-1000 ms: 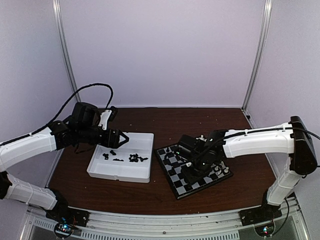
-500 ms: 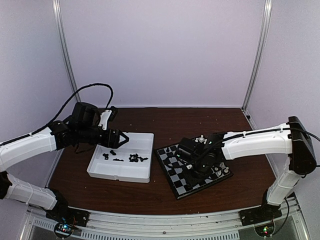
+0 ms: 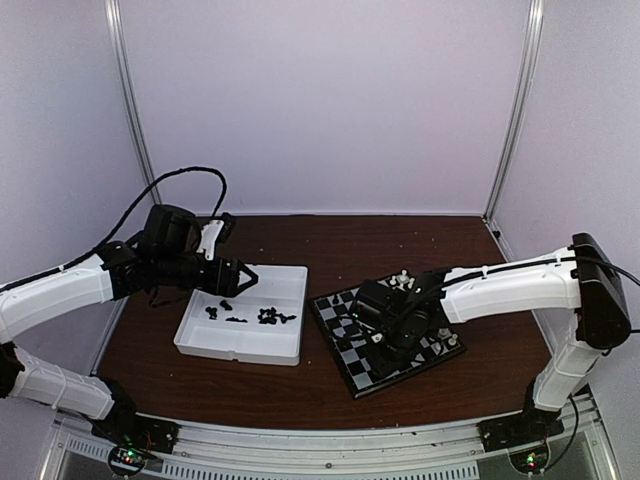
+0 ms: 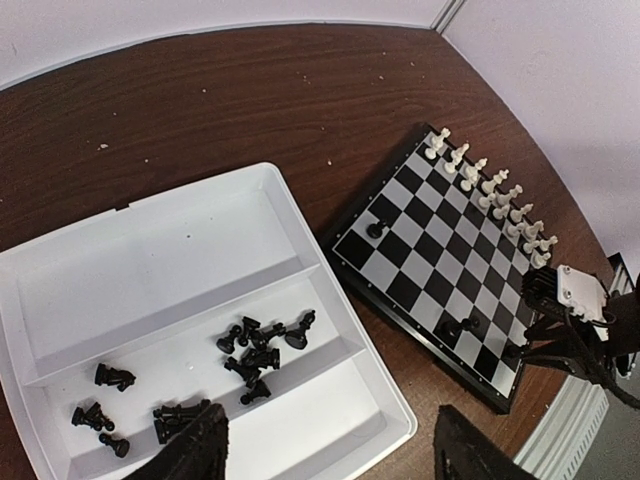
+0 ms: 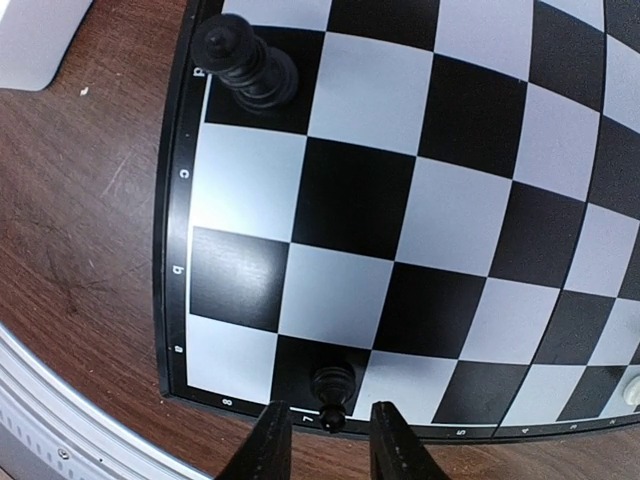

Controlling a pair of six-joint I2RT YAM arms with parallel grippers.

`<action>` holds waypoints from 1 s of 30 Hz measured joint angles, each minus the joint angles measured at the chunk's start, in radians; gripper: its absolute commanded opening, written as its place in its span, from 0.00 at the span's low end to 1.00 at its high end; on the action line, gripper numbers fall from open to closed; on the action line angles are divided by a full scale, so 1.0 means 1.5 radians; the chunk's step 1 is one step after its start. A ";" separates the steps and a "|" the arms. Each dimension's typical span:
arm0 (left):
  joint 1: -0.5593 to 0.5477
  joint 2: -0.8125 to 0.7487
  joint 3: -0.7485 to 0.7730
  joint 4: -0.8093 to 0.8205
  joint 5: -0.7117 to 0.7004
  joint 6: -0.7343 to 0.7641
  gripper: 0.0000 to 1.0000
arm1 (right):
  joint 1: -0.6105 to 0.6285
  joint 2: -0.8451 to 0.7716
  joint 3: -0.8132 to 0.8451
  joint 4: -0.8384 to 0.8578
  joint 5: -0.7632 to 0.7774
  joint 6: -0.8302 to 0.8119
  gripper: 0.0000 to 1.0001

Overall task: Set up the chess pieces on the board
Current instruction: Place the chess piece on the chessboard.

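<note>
Straddles black piece (image 5: 332, 382) at board (image 5: 165, 260) edge, right gripper (image 5: 328, 412) narrowly parted, not yet pinching; best centred, squeezed gently.

Soft even light, faint shadows, perhaps slight wrist-view edge distortion.

White partitioned tray (image 4: 150, 260), white pieces (image 4: 490, 185), brown table (image 4: 250, 100).

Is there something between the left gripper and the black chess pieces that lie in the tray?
Nothing visible stands in the way. The left gripper hangs open above the white tray, and the black chess pieces lie loose and uncovered in its middle compartment. The low partition walls run beside the pieces, not over them.
</note>
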 measured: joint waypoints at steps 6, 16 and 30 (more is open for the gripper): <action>0.000 0.000 0.000 0.000 0.000 0.000 0.70 | 0.000 0.004 -0.005 0.007 -0.005 0.000 0.26; 0.000 0.000 0.000 0.000 0.000 0.000 0.70 | 0.001 0.014 -0.009 0.013 -0.006 0.000 0.18; 0.000 0.002 0.000 0.000 0.000 0.000 0.70 | 0.001 0.015 -0.008 0.010 0.003 -0.003 0.00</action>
